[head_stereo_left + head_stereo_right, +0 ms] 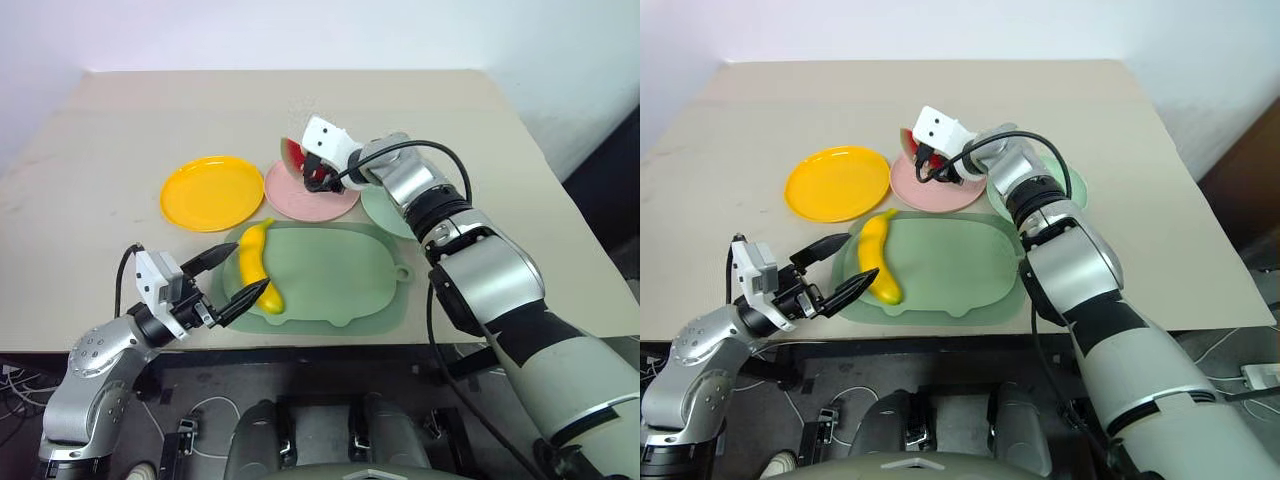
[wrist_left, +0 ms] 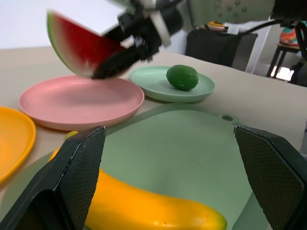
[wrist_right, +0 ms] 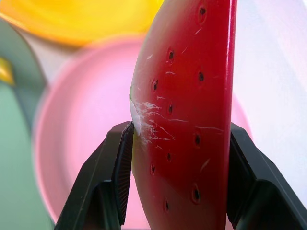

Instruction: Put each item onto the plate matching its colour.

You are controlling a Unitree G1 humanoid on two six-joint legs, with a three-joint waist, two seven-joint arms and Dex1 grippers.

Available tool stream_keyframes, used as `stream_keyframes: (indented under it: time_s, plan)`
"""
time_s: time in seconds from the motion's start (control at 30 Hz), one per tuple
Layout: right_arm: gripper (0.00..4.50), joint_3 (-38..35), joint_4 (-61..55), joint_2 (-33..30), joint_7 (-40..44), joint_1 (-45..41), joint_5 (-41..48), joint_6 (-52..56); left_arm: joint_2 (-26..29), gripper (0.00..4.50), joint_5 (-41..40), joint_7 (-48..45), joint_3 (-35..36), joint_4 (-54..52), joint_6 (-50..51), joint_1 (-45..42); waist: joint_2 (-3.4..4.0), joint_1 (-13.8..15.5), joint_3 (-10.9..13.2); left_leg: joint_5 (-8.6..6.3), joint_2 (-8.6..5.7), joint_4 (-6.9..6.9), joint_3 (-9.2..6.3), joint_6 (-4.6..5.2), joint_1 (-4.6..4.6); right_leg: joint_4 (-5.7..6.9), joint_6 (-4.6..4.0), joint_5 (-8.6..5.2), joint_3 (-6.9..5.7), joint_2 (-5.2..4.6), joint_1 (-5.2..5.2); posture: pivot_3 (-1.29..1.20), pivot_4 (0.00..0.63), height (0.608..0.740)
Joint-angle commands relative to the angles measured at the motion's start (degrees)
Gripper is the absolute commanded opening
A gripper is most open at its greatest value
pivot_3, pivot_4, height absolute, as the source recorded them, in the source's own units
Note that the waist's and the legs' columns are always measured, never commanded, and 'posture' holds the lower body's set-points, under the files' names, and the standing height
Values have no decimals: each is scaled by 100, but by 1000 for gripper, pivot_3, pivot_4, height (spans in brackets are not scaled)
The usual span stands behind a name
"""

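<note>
Right end effector (image 1: 313, 172), clamped on the watermelon wedge (image 1: 292, 153), hovers above the pink plate's (image 1: 300, 200) far rim; release lies directly below. Left end effector (image 1: 228, 278), fingers apart, flanks the banana (image 1: 258, 276) on the green mat (image 1: 340, 275).

The beige bench (image 1: 120, 130) lies bare along its far edge and on its left side, giving open room for approach there. The round yellow-orange plastic plate (image 1: 211, 192) carries nothing and is reachable from above. Over the round pink plastic plate (image 1: 300, 198) hangs the right end effector (image 1: 318, 172), clamped on the red watermelon wedge with green rind (image 1: 293, 153), and its arm crosses above the pale mint green plate (image 1: 1072, 187), blocking access from the right. The left end effector (image 1: 225, 280) stands wide apart around the near end of the curved yellow plastic banana (image 1: 256, 264) on the large flat green mat (image 1: 340, 275), whose right half is free.
</note>
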Motion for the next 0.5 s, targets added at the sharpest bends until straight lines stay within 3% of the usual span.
stream_keyframes:
  time_s: [0.03,0.17,0.2,0.37,0.5]
  plan:
    - [2081,-18,123,175,-167,-300,-136,18,16,4500,21,52,25,-230,-68,-8,1,-9,0,0,0,-1,0,0,-1,0,0,0,0,0,-1,0,150,695]
    - [2081,-13,223,289,-200,-258,-256,-4,28,4500,19,96,42,-287,-68,43,1,-22,0,0,0,0,0,0,-2,1,0,0,0,0,-1,0,150,695]
    - [2798,-13,235,305,-213,-248,-282,-16,31,4500,17,105,49,-298,-72,61,0,-21,0,0,0,0,-1,0,-2,1,0,0,0,0,0,0,150,695]
    - [4451,-70,238,326,-185,-238,-330,-83,29,4500,22,144,51,-345,-74,116,1,-21,0,0,0,1,-2,0,-3,1,1,0,0,0,-1,0,150,695]
    - [4480,-181,188,278,-162,-273,-272,-187,27,4500,16,164,56,-376,-64,146,0,-33,0,0,0,0,-1,0,-3,1,0,0,0,0,-1,0,150,695]
